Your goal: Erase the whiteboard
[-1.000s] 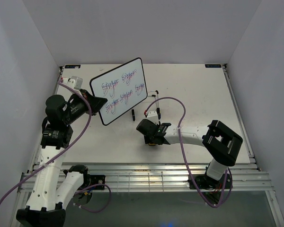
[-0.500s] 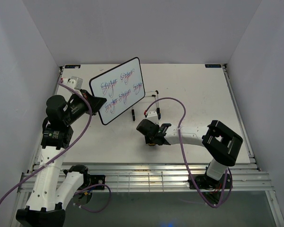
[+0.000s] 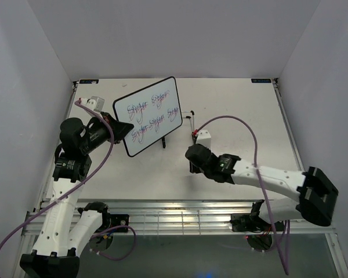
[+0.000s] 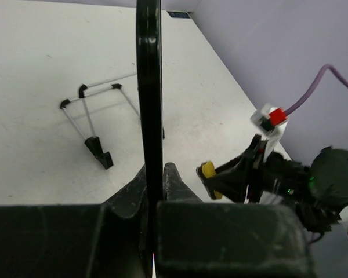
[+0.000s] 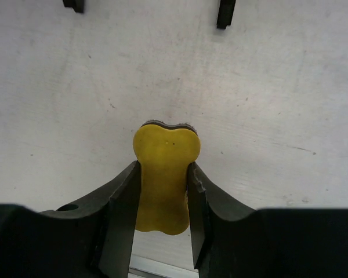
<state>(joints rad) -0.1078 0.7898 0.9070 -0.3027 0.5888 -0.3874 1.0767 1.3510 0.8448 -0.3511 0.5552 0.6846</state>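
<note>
The whiteboard (image 3: 148, 116), black-framed with red-purple scribbles on its face, hangs tilted above the table. My left gripper (image 3: 120, 130) is shut on its lower left edge. In the left wrist view the board shows edge-on as a black bar (image 4: 149, 87) running up from between the left gripper's (image 4: 153, 179) jaws. My right gripper (image 3: 192, 161) sits low over the table to the right of the board and apart from it. It is shut on a small yellow peanut-shaped eraser (image 5: 165, 174), with the right gripper's (image 5: 164, 169) jaws pinching its waist. The eraser (image 4: 207, 171) also shows in the left wrist view.
A silver-grey wire easel stand (image 3: 188, 114) stands on the table behind and between the grippers, one foot (image 3: 163, 142) below the board. The stand (image 4: 93, 119) shows in the left wrist view, and its feet (image 5: 225, 14) at the top of the right wrist view. Purple cables trail from both arms.
The right gripper has closed on the yellow eraser and its arm has stretched out, elbow swinging right. The left arm has shifted the whiteboard slightly right and turned it more level.
</note>
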